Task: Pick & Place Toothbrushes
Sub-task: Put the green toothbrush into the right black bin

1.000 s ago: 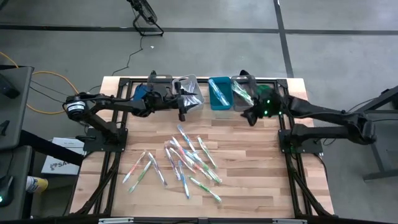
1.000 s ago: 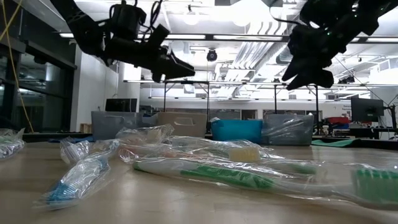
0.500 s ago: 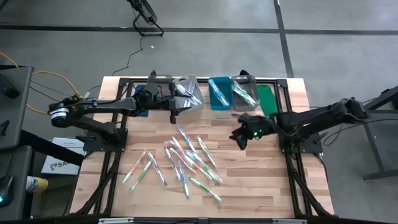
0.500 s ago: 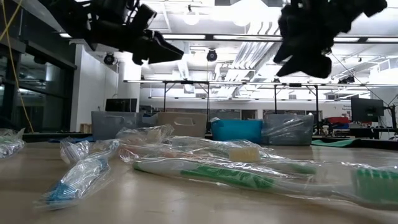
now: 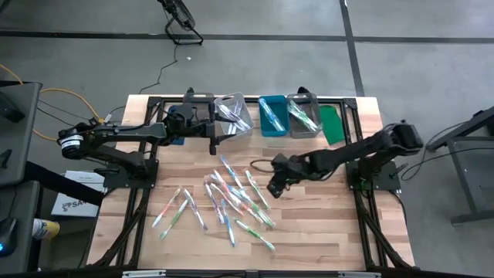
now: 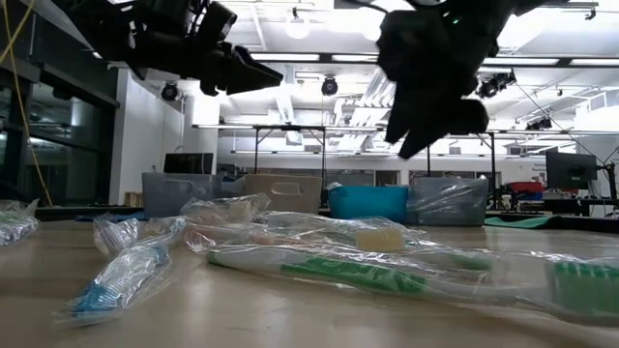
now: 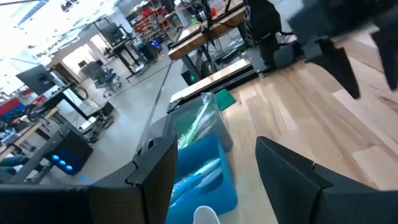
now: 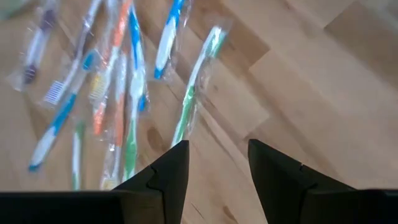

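Several wrapped toothbrushes (image 5: 231,197) lie flat and scattered on the wooden table's middle; the right wrist view shows them (image 8: 124,93) below and ahead of the fingers. My right gripper (image 5: 272,188) (image 8: 214,171) hangs open in the air over the pile's right edge, touching nothing. My left gripper (image 5: 214,143) (image 7: 214,183) is open too. It hovers near the far edge, just in front of a clear bin (image 5: 234,114) that holds some toothbrushes. In the low view both grippers, left (image 6: 247,75) and right (image 6: 435,97), are well above the tabletop.
A row of bins stands along the far edge: a grey one (image 5: 197,100), the clear one, a teal one (image 5: 272,116) and another clear one (image 5: 302,114) with toothbrushes. A green sheet (image 5: 332,123) lies to their right. Bare wood lies right of the pile (image 5: 324,216).
My right gripper has swung from the bins at the far edge toward the near and left, and is now over the right side of the toothbrush pile. My left gripper has risen a little and drawn slightly left. The toothbrushes have not moved.
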Motion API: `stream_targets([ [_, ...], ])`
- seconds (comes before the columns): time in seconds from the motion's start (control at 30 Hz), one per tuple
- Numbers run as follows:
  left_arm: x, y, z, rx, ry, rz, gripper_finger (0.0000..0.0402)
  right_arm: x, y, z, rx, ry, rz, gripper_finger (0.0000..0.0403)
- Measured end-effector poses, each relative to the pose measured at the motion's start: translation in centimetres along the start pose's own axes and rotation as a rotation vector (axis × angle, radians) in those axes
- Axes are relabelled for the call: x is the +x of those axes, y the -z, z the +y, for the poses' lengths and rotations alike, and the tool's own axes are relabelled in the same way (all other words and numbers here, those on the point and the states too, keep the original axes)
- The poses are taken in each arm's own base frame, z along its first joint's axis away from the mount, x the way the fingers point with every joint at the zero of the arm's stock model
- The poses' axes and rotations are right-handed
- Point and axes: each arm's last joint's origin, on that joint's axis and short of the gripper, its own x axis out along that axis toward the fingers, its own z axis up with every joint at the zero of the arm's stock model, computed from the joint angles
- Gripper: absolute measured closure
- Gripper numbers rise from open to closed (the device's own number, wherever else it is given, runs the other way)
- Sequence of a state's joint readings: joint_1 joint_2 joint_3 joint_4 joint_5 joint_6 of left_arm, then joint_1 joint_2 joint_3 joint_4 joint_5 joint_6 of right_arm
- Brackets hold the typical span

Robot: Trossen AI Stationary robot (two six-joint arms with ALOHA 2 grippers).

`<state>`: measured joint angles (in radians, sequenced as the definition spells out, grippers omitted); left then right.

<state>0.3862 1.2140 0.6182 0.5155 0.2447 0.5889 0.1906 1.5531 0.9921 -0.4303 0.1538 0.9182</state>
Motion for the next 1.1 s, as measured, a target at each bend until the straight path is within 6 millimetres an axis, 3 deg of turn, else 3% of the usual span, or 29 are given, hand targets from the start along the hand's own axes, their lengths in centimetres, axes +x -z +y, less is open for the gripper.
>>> stream_targets([
  [0.33,0.0,0.1,-0.1,-0.023,0.016,0.010,0.0190,4.6,0.3,3.1,-0.005,0.074,0.021,0.0245],
  [0.63,0.0,0.1,-0.1,-0.023,0.016,0.010,0.0190,6.4,0.7,3.8,-0.055,0.150,-0.030,0.0245],
  [0.87,0.0,0.1,-0.1,-0.023,0.016,0.010,0.0190,7.1,1.4,4.4,-0.147,0.246,-0.190,0.0245],
  [1.1,0.0,0.1,-0.1,-0.021,0.016,0.009,0.0190,9.5,3.2,5.2,-0.272,0.281,-0.286,0.0245],
])
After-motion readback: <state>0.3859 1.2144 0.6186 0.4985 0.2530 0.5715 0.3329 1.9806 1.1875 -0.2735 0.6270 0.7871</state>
